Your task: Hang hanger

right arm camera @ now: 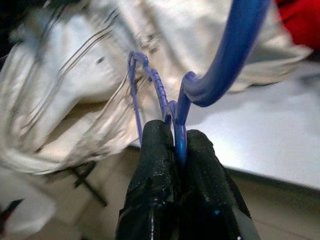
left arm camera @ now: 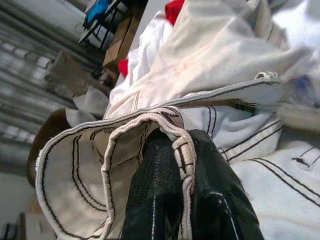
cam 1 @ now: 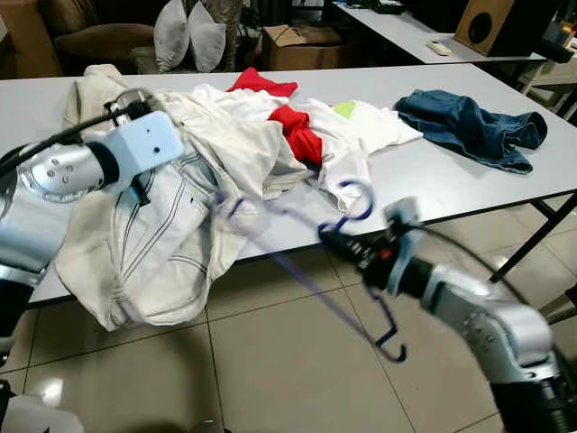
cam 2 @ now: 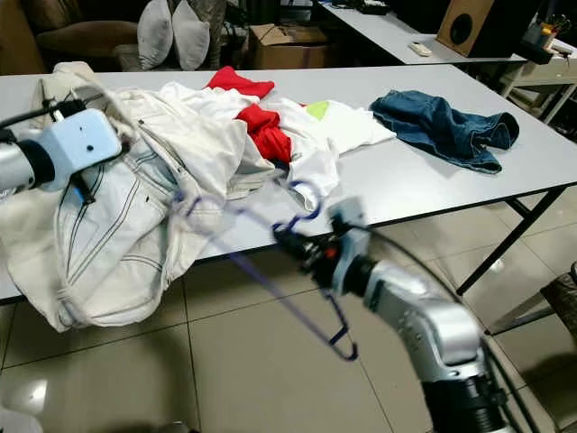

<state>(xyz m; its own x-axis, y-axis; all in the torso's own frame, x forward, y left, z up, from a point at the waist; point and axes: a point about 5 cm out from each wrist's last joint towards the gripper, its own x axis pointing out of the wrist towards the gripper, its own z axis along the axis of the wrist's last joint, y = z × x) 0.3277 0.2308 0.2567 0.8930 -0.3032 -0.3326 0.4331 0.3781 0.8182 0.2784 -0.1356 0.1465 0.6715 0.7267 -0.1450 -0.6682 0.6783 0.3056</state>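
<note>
Right gripper point(cam 1: 335, 242) clamps hanger point(cam 1: 347, 212) neck | left gripper point(left arm camera: 182, 165) pinches jacket point(cam 1: 194, 180) collar | hanger lies right of jacket, long axis pointing toward it

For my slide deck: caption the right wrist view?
Right gripper shut on blue hanger, cream jacket beyond.

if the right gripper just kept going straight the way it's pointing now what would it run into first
Most likely the cream jacket draped over the edge of the table. The right gripper, jaws shut on the blue hanger, points toward that fabric, held by the left gripper. Depth is unclear, so the table edge could come first.
</note>
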